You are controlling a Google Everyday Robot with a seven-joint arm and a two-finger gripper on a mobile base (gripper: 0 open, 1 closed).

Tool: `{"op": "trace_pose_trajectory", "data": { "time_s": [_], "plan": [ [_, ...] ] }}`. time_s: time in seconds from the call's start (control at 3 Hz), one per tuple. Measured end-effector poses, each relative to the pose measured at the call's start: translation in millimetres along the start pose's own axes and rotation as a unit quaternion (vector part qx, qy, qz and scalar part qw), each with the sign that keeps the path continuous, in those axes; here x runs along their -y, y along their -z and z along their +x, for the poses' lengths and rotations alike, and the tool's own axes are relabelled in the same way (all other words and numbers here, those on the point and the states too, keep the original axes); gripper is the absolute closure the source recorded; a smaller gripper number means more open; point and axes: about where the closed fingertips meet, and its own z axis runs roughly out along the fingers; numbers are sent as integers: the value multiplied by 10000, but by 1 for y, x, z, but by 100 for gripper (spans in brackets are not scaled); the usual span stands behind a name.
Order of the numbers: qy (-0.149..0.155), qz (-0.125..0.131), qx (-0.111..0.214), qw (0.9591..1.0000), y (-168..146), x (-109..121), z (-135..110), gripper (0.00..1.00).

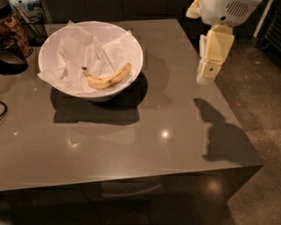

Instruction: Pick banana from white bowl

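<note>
1. Dark grey-brown glossy table [131, 145] is viewed from above at an angle. Speckled floor [259, 101] is seen to its right, and the bkgd is dark.
2. White bowl [137, 55] is set upright on the far-left part of the table, well back from the near edge. It is lined w/ crumpled white paper [72, 57], which is draped over the rim at left.
3. Banana [107, 80] is laid inside the bowl on the paper, toward the bowl's near-right side. Its ends are curved upward in view and the dark stem tip is pointed left. Skin is yellow w/ brown speckles.
4. Gripper [205, 78] is hung pointing down over the right part of the table, well apart from bowl & banana. It is cream-coloured. White arm housing [224, 9] above it is cut off by the top edge.
5. Gripper opening cannot be told from this view. Banana is not held by it.
6. Gripper's shadow [217, 118] is cast on the table near the right edge.
7. Dark containers [11, 57] are partly seen at the left edge, beside the bowl. Their detail is not made out.
8. Small bright reflection [165, 134] is noted on the tabletop, between bowl and near edge.
</note>
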Motion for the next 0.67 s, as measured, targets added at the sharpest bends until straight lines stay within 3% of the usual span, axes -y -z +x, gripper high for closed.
{"op": "trace_pose_trajectory", "data": {
  "time_s": [0.33, 0.67],
  "plan": [
    [371, -142, -129, 9991, -16, 11, -35, 0],
    [411, -58, -69, 9991, -18, 16, -41, 0]
  ]
}}
